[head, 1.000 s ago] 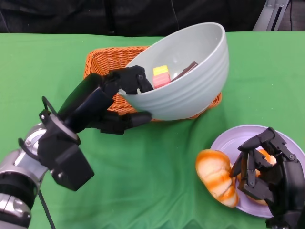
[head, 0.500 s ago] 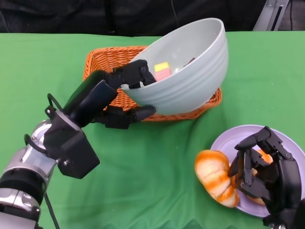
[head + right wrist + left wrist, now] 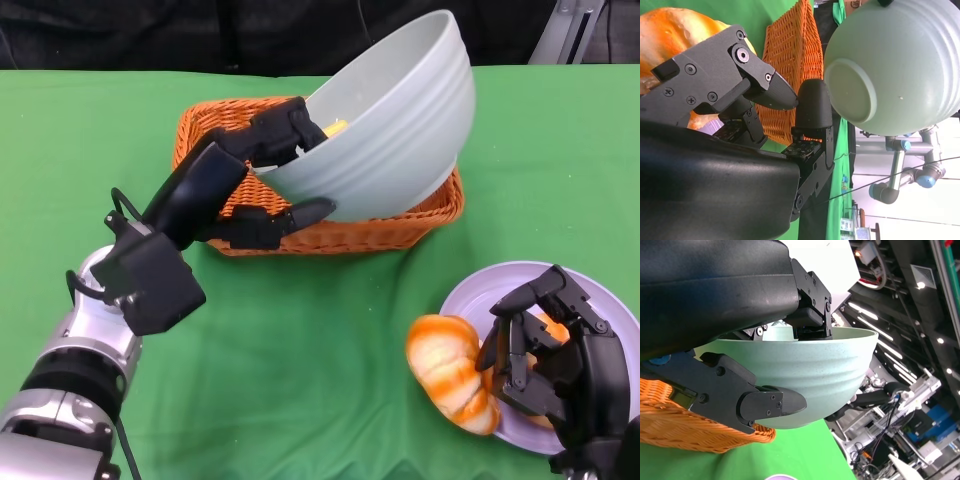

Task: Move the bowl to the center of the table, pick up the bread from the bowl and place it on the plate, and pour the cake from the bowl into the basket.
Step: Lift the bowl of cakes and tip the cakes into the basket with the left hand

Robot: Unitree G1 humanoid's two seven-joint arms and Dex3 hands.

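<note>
My left hand (image 3: 262,178) grips the rim of the pale green bowl (image 3: 395,130), thumb under it, and holds it steeply tilted over the orange wicker basket (image 3: 210,128). A yellow piece of cake (image 3: 335,127) shows just inside the bowl's rim. In the left wrist view the bowl (image 3: 805,375) hangs above the basket (image 3: 695,432). The bread (image 3: 450,372) lies half on the lilac plate (image 3: 485,290) at the front right. My right hand (image 3: 545,350) rests beside the bread over the plate, fingers curled, holding nothing. The right wrist view shows the bowl's underside (image 3: 890,75), the basket (image 3: 790,65) and the bread (image 3: 675,22).
The table is covered in green cloth (image 3: 300,350). A dark backdrop runs behind its far edge. In the right wrist view, a grey robot arm (image 3: 900,170) stands beyond the table.
My left hand has lifted the bowl and tilted it further over the basket. The pink and brown cake pieces no longer show. My right hand has stayed put.
</note>
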